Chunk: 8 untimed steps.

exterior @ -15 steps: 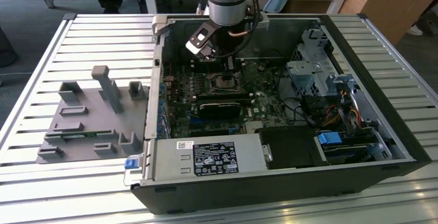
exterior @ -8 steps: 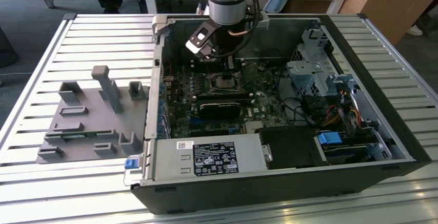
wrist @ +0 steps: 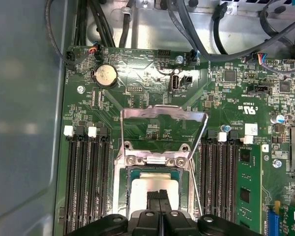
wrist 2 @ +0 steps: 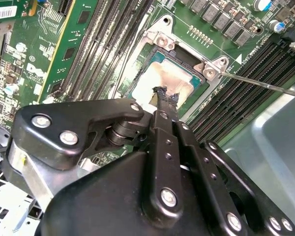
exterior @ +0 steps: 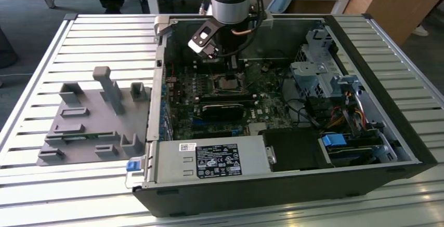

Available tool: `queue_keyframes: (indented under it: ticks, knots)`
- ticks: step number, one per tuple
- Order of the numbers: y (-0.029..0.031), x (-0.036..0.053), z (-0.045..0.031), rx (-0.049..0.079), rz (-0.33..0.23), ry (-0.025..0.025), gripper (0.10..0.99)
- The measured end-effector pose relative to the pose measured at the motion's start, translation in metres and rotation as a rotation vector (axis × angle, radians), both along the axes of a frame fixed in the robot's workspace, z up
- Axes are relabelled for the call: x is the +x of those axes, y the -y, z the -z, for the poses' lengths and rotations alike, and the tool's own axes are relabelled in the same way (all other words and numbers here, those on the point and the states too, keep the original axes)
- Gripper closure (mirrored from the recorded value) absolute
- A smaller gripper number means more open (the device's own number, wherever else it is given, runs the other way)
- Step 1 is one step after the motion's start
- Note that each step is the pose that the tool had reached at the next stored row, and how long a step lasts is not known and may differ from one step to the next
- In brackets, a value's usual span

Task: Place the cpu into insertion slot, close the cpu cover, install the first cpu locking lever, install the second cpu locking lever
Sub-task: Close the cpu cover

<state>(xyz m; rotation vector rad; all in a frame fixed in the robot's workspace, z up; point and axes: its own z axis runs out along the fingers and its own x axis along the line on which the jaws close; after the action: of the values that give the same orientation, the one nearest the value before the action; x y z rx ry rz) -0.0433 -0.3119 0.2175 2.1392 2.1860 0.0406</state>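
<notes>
fingers (wrist 2: 168, 105) were found clenched on nothing | cpu (wrist 2: 157, 78) was seen seated in insertion slot (wrist: 152, 160) under the fingertips | cpu was judged light, stiff, fragile, best gripped by edges

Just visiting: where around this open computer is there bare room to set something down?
Bare slatted table lies beyond the grey fixture toward the far edge, and in front of it along the near edge. Inside the computer case it is crowded: cables and the claw over the cpu leave little room for a hand.
</notes>
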Motion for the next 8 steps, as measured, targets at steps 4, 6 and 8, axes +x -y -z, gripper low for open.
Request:
queue_keyframes:
  ticks: [4,6,8]
  knots:
    - [0.0000,0.0000,-0.0028,0.000,0.000,0.0000,0.980]
    - [0.0000,0.0000,-0.0039,0.000,0.000,0.0000,0.980]
    - [-0.0001,0.0000,-0.0048,0.000,0.000,0.0000,0.980]
